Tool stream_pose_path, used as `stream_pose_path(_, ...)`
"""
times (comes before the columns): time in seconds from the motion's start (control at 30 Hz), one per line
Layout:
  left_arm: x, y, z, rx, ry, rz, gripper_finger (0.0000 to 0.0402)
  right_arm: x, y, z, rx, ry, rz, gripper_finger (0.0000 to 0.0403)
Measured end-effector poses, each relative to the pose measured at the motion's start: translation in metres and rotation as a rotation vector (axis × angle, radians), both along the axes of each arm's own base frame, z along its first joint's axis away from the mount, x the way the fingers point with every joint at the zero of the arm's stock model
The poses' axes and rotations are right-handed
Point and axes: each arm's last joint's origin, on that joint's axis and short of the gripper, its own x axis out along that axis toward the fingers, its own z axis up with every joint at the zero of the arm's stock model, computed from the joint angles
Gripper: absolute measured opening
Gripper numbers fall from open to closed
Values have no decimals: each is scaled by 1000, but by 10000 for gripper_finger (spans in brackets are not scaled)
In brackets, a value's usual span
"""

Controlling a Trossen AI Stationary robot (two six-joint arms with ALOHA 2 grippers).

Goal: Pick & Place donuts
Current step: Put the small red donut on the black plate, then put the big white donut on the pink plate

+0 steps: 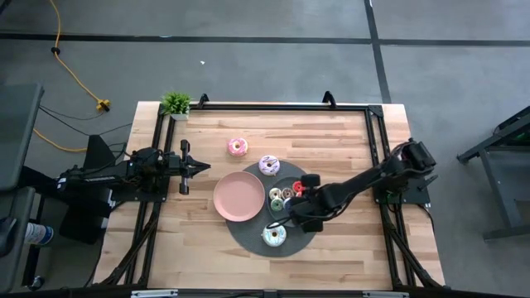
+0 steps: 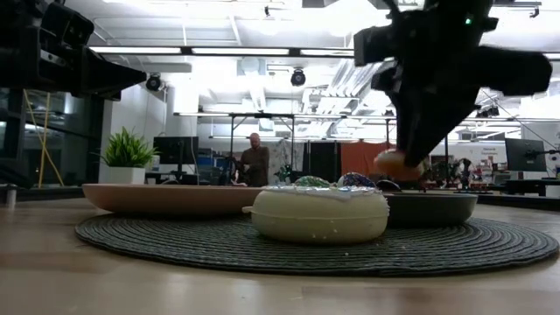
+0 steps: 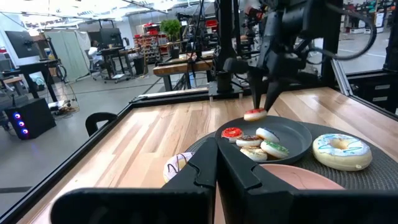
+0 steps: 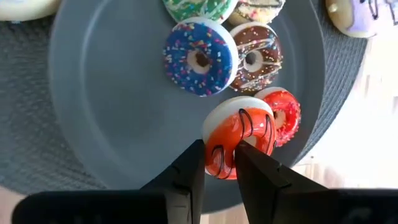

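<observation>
Spreading across a pale wooden bench [image 1: 331, 149] framed by black rails, the scene sits on a grey floor with a yellow cable [image 1: 70, 70] trailing at the far left, and a small potted plant [image 1: 175, 103] stands at the bench's far left corner. In the low view the room behind is a bright workshop where a person [image 2: 255, 159] stands far off. A round woven mat [image 1: 248, 236] lies mid-bench, carrying a pink plate [image 1: 238, 197] on its left and a grey plate [image 4: 106, 106] on its right. The right claw [image 4: 221, 163] hangs over the grey plate, pinching an orange-iced tiny donut [image 4: 239, 140] on edge, apparently just clear of the plate, though the gap is hard to judge. Beside it lie a red tiny donut [image 4: 285, 115], a brown one [image 4: 255, 62], a blue sprinkled one [image 4: 200, 57] and a green-striped one [image 4: 199, 9]. A larger white-iced donut [image 1: 274, 236] rests on the mat's near edge, a lilac one [image 1: 269, 165] at its far edge, and a pink one [image 1: 238, 147] sits on bare wood farther off. The left claw [image 1: 201, 166] waits at the bench's left, fingers pressed together.
</observation>
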Motion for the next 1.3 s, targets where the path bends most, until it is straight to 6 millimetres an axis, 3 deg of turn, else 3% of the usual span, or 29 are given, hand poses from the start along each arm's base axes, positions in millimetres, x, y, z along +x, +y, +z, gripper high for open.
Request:
stream_pose_path(0.63, 0, 0, 0, 0, 0, 0, 1, 15, -16, -25, 60, 67, -62, 82)
stream_pose_path(1.3, 0, 0, 0, 0, 0, 0, 1, 16, -17, -23, 118, 57, -85, 224)
